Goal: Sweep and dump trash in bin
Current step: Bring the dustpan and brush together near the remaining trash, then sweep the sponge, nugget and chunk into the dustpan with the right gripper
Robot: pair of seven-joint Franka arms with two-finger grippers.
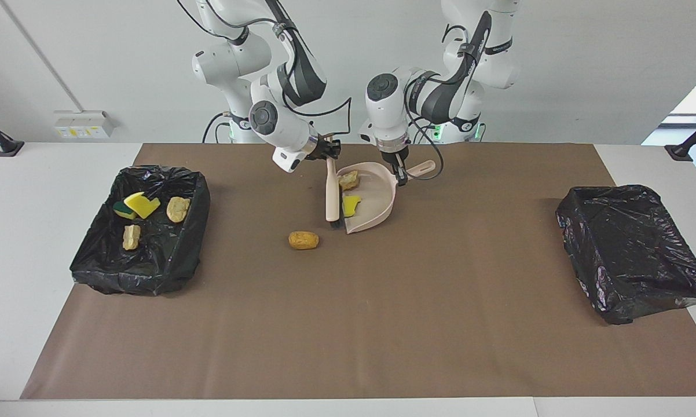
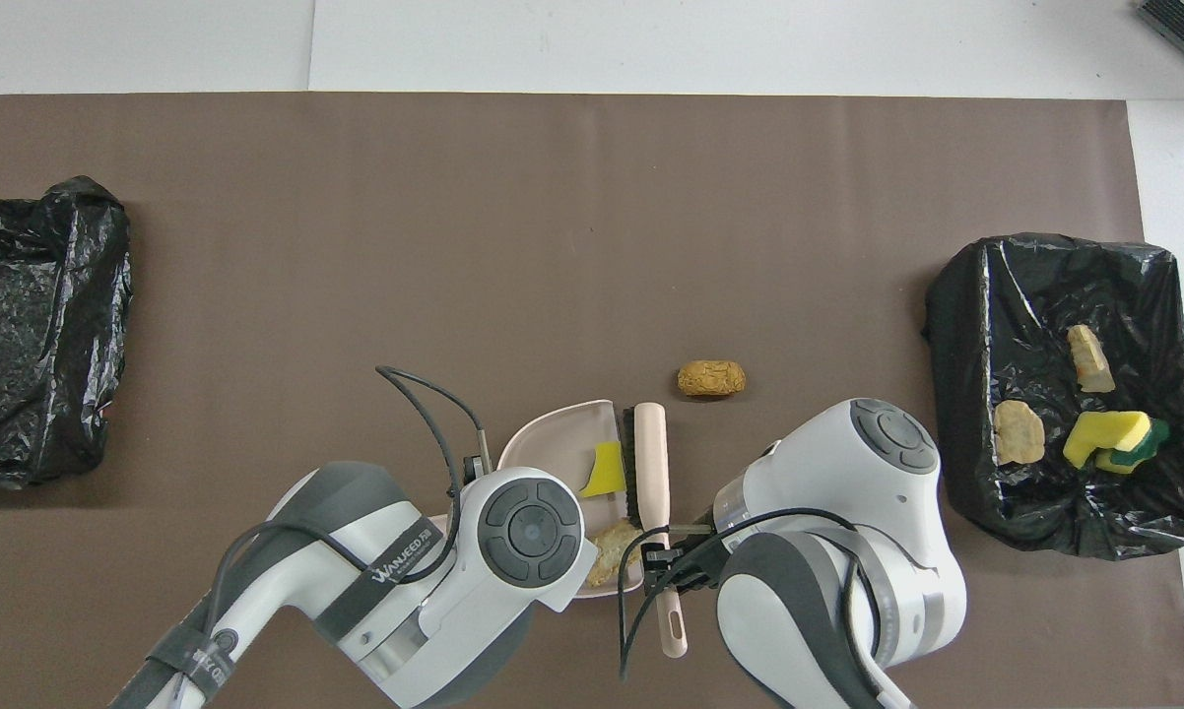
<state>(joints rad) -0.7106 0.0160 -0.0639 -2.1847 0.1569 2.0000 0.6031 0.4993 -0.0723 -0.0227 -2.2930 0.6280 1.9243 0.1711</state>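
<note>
A: Why is the brush clamped by the right gripper flat against the dustpan lip?

B: So two scraps are kept inside, seemingly. The pan handle is pinched by the left gripper. One orange chunk is left on the mat; four pieces lie in the bin at the right arm's end

Open mat around orange chunk
</note>
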